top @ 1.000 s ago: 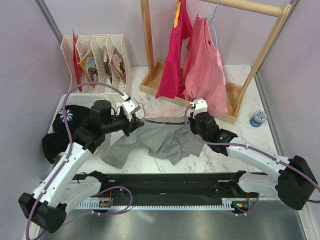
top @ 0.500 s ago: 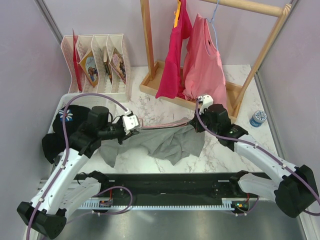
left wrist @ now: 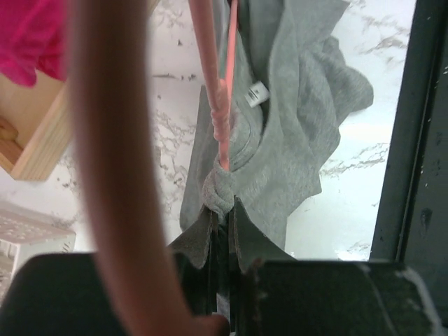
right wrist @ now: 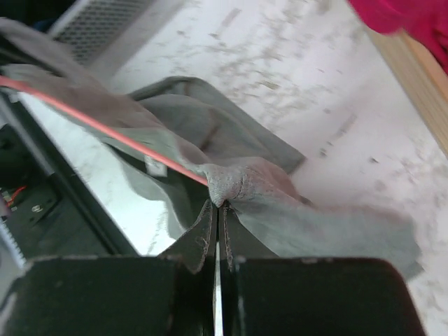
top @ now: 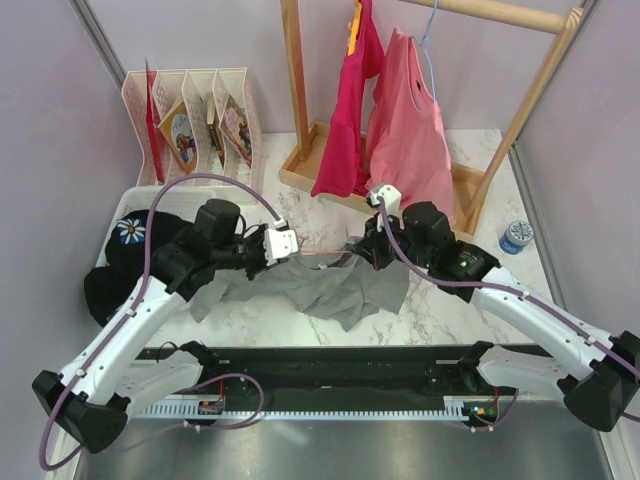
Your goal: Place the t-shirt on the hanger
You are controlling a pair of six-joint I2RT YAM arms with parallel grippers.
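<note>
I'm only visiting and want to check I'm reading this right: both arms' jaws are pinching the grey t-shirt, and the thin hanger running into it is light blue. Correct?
One thing is off: the colour. Both sets of jaws are indeed pinching the grey t-shirt, but the hanger running into it is pale salmon-pink, not light blue. The left wrist view shows this clearly.

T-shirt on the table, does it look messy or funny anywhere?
Yes. The t-shirt is crumpled and sags onto the table between the left gripper and the right gripper, each pinching a bunched wad of cloth. The hanger runs between the wads.
</note>
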